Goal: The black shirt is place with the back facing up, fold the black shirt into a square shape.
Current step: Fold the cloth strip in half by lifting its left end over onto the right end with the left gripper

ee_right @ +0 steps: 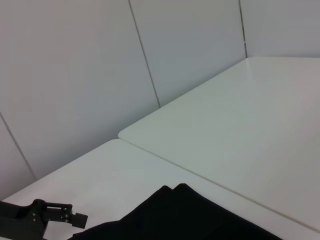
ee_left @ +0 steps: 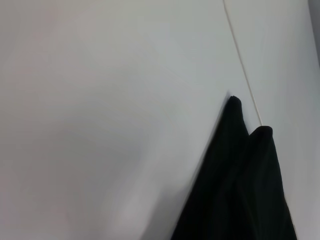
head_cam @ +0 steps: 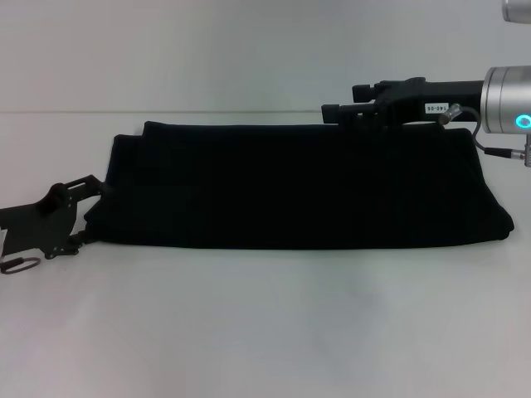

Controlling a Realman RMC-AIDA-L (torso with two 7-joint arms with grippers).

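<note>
One black shirt (head_cam: pixel 299 186) folded long on white table (head_cam: pixel 265 332), one pincer at the left end, one above the back edge.

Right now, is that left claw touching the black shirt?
Cannot tell. In the head view the left gripper sits against the black shirt's left end, black against black, so neither contact nor gap shows.

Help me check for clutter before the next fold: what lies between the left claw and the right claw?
Only the black shirt, folded into a long band, spans the stretch from the left claw to the right claw in the head view.
</note>
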